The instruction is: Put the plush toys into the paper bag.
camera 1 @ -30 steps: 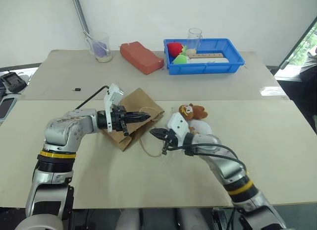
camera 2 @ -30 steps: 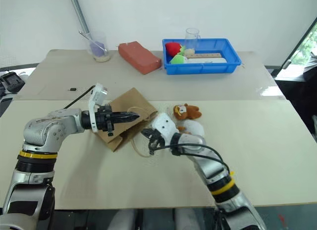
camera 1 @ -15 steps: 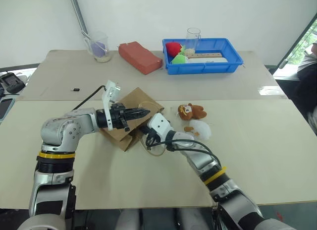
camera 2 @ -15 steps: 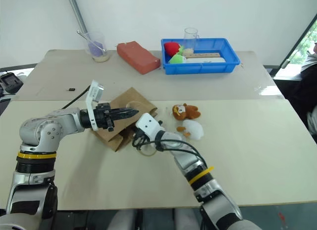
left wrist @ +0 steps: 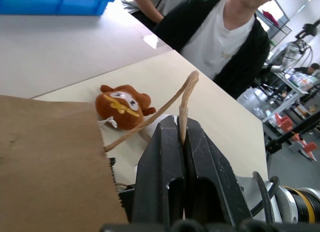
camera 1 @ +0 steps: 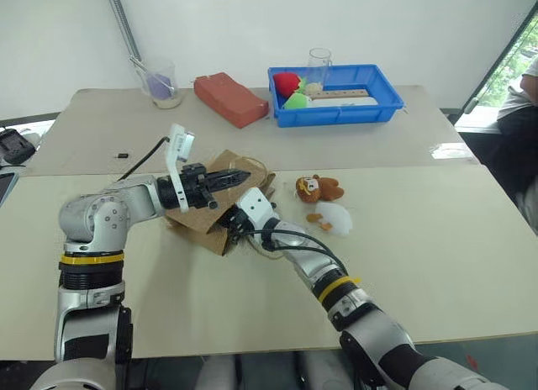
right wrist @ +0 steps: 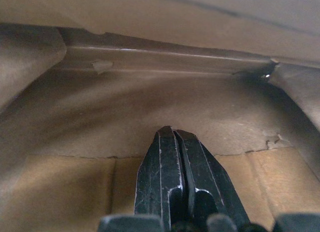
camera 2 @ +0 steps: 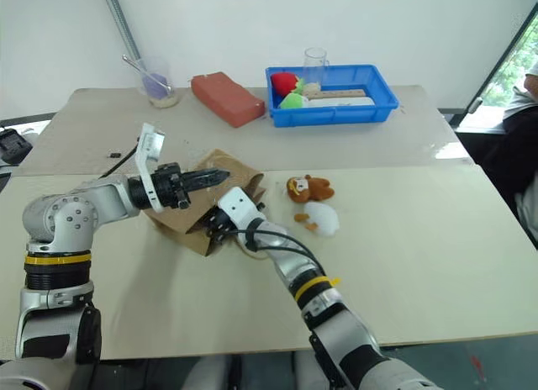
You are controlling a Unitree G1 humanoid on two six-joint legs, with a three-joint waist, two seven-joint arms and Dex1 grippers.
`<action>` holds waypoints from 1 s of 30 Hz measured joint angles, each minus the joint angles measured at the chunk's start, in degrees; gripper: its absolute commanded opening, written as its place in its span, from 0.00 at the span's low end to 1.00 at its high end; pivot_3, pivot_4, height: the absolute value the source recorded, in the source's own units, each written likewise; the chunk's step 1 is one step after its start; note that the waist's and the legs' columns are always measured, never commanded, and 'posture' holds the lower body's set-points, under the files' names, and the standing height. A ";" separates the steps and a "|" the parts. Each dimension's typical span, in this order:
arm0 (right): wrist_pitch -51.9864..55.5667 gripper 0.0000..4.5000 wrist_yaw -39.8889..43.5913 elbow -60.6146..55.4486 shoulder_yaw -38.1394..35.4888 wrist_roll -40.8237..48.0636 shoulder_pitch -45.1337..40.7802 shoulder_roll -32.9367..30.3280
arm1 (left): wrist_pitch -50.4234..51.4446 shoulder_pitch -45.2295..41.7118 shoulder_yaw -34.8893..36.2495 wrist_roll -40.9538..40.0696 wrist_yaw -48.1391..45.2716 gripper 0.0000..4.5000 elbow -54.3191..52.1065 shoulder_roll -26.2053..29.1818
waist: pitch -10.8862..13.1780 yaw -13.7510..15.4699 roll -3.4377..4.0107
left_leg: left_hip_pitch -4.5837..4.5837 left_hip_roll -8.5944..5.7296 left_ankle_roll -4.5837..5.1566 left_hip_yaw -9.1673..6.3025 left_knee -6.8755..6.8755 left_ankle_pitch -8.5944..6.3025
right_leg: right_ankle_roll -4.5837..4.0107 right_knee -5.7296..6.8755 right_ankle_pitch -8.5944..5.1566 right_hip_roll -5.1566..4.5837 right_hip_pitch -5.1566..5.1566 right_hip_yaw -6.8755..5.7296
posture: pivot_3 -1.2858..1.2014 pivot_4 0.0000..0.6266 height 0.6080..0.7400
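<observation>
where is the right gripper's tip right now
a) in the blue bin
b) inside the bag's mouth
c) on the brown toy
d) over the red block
b: the right gripper, jaws shut, has the bag and its paper walls all round it, reaching into the opening.

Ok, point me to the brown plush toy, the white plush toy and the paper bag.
brown plush toy (camera 1: 318, 188), left eye view, on its body.
white plush toy (camera 1: 334, 218), left eye view, on its white middle.
paper bag (left wrist: 50, 162), left wrist view, on its brown side panel.

The right tool (right wrist: 174, 134) is hidden inside the paper bag (camera 1: 202, 226).
</observation>
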 measured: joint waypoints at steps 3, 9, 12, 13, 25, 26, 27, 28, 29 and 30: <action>-0.17 0.01 -0.31 0.30 -0.48 -0.32 0.02 0.03 | -1.63 -1.95 1.01 1.11 0.04 0.00 2.23 2.43 | -0.02 0.02 -0.04 | 0.04 -0.01 -0.08 -0.05 0.01 0.05 | 0.00 -0.03 0.00 0.01 0.07 -0.03 | 0.52 0.24 1.00; 0.99 0.01 -1.01 0.43 -0.60 -0.36 0.03 0.14 | -6.83 -9.57 0.29 3.90 -1.09 0.00 1.59 5.90 | -0.04 0.11 -0.05 | 0.20 -0.03 -0.12 -0.08 -0.06 0.07 | -0.01 -0.03 0.00 -0.01 0.21 -0.05 | 0.52 0.24 1.00; 2.24 0.01 -1.51 0.13 -0.62 -0.34 0.00 0.18 | -9.29 -9.82 -2.15 5.84 -0.70 0.00 -1.84 5.77 | -0.05 0.17 -0.06 | 0.18 -0.03 -0.12 -0.09 -0.05 0.07 | -0.01 -0.03 0.01 -0.01 0.22 -0.04 | 0.52 0.24 1.00; 2.55 0.01 -1.66 0.01 -0.62 -0.34 0.00 0.18 | -10.16 -10.03 -2.77 6.28 -0.45 0.00 -2.89 5.61 | -0.05 0.18 -0.06 | 0.19 -0.03 -0.12 -0.08 -0.04 0.07 | -0.01 -0.03 0.00 -0.01 0.22 -0.03 | 0.52 0.24 1.00; 4.08 0.01 -3.62 -0.49 -0.63 -0.34 -0.06 0.19 | -21.40 -11.00 -5.87 14.38 3.70 0.00 -10.86 4.09 | -0.05 0.23 -0.07 | 0.21 -0.04 -0.12 -0.07 -0.04 0.07 | 0.00 -0.06 0.00 0.00 0.26 -0.02 | 0.52 0.24 1.00; 4.09 0.01 -3.64 -0.49 -0.63 -0.35 -0.07 0.19 | -21.48 -11.00 -5.87 14.60 3.98 0.00 -10.91 4.03 | -0.05 0.23 -0.07 | 0.21 -0.04 -0.12 -0.07 -0.04 0.07 | 0.00 -0.06 0.00 -0.01 0.27 -0.02 | 0.52 0.24 1.00; 4.09 0.01 -3.64 -0.49 -0.63 -0.34 -0.08 0.19 | -21.53 -10.96 -5.88 14.79 4.06 0.00 -10.94 4.00 | -0.05 0.22 -0.07 | 0.21 -0.03 -0.12 -0.07 -0.04 0.07 | 0.00 -0.07 0.00 0.00 0.26 -0.02 | 0.52 0.24 1.00; 4.09 0.01 -3.64 -0.48 -0.63 -0.34 -0.09 0.19 | -21.64 -10.76 -5.88 14.91 4.12 0.00 -11.14 4.00 | -0.05 0.21 -0.07 | 0.21 -0.04 -0.12 -0.07 -0.04 0.07 | 0.00 -0.07 0.00 0.00 0.26 -0.02 | 0.52 0.24 1.00; 4.10 0.01 -3.64 -0.47 -0.63 -0.34 -0.10 0.19 | -21.76 -10.32 -5.88 14.96 4.13 0.00 -11.53 4.01 | -0.06 0.21 -0.07 | 0.21 -0.03 -0.12 -0.06 -0.05 0.07 | 0.00 -0.06 0.00 0.00 0.26 -0.02 | 0.52 0.24 1.00; 4.11 0.01 -3.66 -0.44 -0.63 -0.35 -0.12 0.19 | -21.98 -9.28 -5.87 14.97 4.13 0.00 -12.20 4.03 | -0.06 0.19 -0.06 | 0.22 -0.03 -0.12 -0.06 -0.05 0.07 | 0.00 -0.07 0.00 -0.01 0.26 -0.02 | 0.52 0.24 1.00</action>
